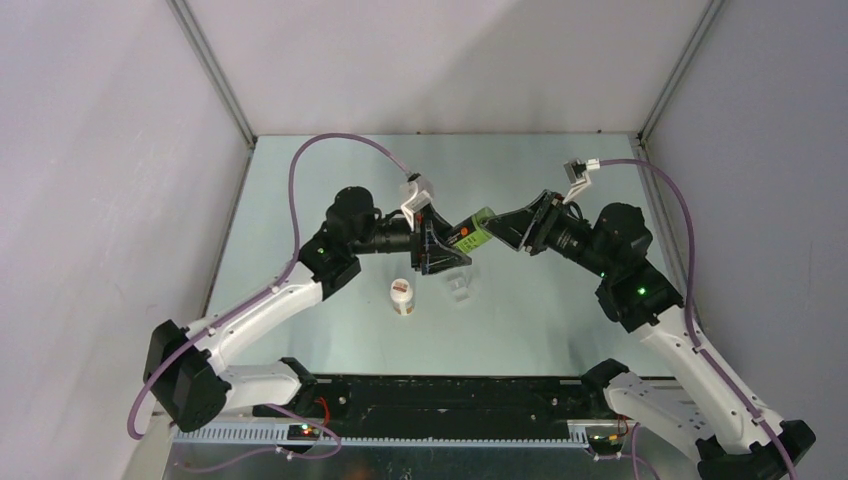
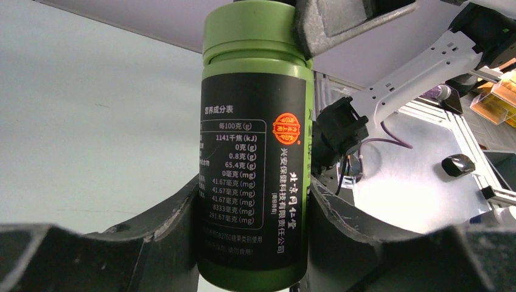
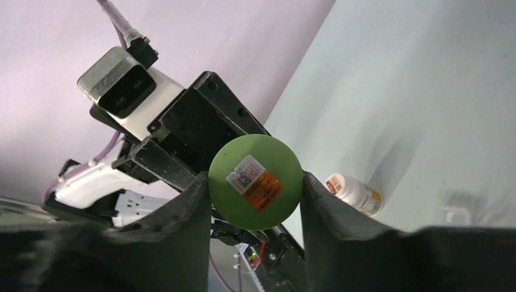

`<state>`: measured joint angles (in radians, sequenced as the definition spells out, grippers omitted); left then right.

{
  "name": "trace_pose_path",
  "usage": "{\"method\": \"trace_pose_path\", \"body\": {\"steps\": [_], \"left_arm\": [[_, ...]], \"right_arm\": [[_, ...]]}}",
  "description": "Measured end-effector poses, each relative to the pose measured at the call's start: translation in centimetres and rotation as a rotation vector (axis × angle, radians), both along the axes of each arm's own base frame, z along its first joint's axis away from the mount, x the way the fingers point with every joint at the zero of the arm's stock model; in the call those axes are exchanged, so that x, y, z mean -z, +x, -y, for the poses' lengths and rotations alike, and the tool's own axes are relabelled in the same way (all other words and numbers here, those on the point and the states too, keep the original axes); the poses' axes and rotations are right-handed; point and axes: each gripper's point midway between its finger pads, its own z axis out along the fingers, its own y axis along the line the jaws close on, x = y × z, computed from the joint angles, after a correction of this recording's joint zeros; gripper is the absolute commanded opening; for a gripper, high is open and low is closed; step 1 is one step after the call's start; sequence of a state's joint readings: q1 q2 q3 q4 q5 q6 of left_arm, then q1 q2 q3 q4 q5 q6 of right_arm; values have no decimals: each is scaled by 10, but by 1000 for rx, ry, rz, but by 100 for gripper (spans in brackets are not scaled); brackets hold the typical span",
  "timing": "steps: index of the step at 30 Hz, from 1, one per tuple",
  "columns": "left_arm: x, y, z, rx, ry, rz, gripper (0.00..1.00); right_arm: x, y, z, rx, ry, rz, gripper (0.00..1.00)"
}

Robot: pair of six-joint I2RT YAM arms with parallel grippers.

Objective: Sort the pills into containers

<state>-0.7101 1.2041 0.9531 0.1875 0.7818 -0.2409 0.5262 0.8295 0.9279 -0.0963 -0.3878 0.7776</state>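
Green bottle (image 1: 474, 232): hung in the air above the table (image 1: 560, 330), lying sideways between the two grippers, a black label round its body.
Left gripper (image 2: 252, 213): clamped on the labelled body, one finger on each side.
Right gripper (image 3: 255, 188): fingers pressed against both sides of the green cap (image 3: 255, 181).
Pill box (image 1: 459, 287): sat on the table under the held bottle, apart from both grippers.
White bottle (image 1: 401, 296): stood on the table, near the pill box, to its left.

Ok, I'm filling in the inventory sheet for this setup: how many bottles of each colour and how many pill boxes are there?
green bottle: 1
white bottle: 1
pill box: 1
Total: 3
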Motion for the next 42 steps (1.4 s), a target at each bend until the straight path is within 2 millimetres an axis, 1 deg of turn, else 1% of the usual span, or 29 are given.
{"method": "trace_pose_path", "body": {"steps": [2,4,7,10,15,17,19,22,24,27,30,32,33,35,38,39,41,42], "left_arm": [[1,0,0,-4,-1,-3,0],[0,0,0,-2,-4,-1,0],[-3,-3,-1,6,-12,8,0],[-7,-8,-1,26,-22,20,0],[-20,-32,-4,125,-64,65,0],[-23,-40,-6,158,-75,78,0],[-20,-45,-9,180,-72,73,0],[-12,-48,-13,191,-52,48,0],[-8,-49,-14,195,-42,34,0],[-6,-48,-14,192,-34,26,0],[0,-44,-14,168,-16,18,0],[4,-39,-15,137,1,17,0],[6,-36,-15,117,8,16,0],[13,-28,-16,66,26,22,0],[29,-21,-21,-10,59,18,0],[34,-19,-23,-31,68,15,0],[46,-19,-25,-64,86,4,0],[53,-18,-25,-84,94,1,0]], "right_arm": [[1,0,0,1,0,-5,26],[0,-1,0,-6,-2,6,22],[-4,-5,1,-47,-17,63,19],[-11,-16,2,-134,-36,161,19],[-21,-46,4,-309,-63,384,19],[-22,-54,5,-360,-75,445,19],[-26,-59,7,-386,-85,507,18],[-34,-65,12,-395,-104,611,18],[-36,-67,13,-404,-109,644,18],[-39,-67,12,-403,-110,667,22],[-38,-51,14,-325,-115,626,24],[-33,-32,19,-237,-126,567,25],[-28,-20,22,-180,-137,522,24],[-13,7,33,-53,-166,409,24],[23,44,53,133,-229,215,24],[44,57,63,216,-261,130,24],[79,70,78,314,-311,12,25],[96,72,84,348,-331,-41,25]]}}
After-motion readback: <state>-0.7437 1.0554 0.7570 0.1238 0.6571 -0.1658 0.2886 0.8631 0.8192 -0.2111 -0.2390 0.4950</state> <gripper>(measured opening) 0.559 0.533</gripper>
